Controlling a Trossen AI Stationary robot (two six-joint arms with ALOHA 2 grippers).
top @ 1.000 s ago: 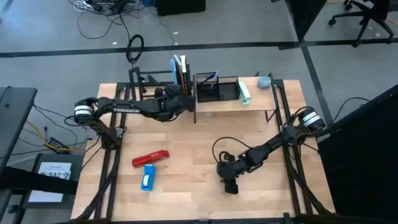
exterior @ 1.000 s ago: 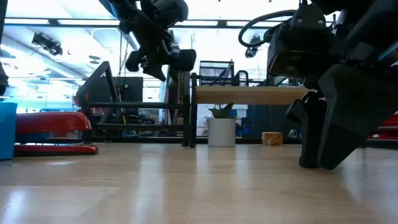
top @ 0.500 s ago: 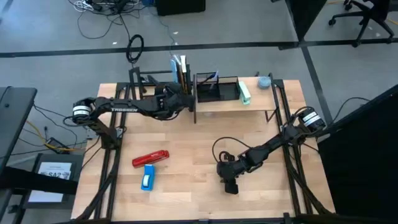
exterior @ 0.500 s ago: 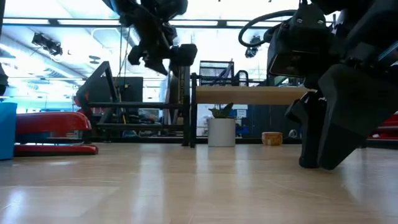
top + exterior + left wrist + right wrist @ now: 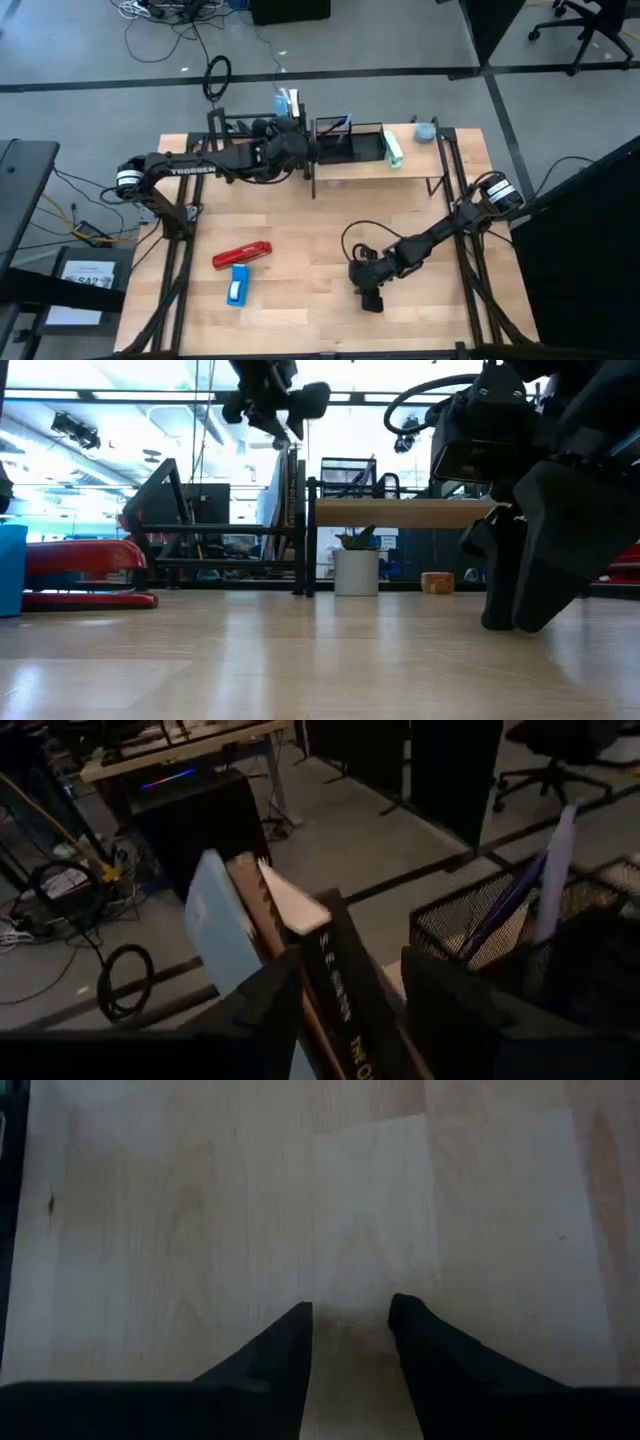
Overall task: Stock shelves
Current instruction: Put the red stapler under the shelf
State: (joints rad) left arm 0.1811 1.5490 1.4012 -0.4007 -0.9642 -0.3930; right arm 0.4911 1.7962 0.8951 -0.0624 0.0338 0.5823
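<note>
While the red stapler (image 5: 242, 254) and blue box (image 5: 238, 285) wait at 7 o'clock, left gripper (image 5: 300, 152) straddles upright books (image 5: 288, 105) in the black rack (image 5: 222, 125) at 11 o'clock, fingers spread around a stiff spine. Wood shelf (image 5: 370, 165) sits at 12–1 o'clock. Right gripper (image 5: 371, 297) rests at 5 o'clock, slightly parted, empty. Books look rigid, tippy; pinch mid-spine.

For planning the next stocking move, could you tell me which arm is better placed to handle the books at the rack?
Left. The left claw is at the upright books on the black rack, fingers astride one; the right claw rests far off on the table.
</note>
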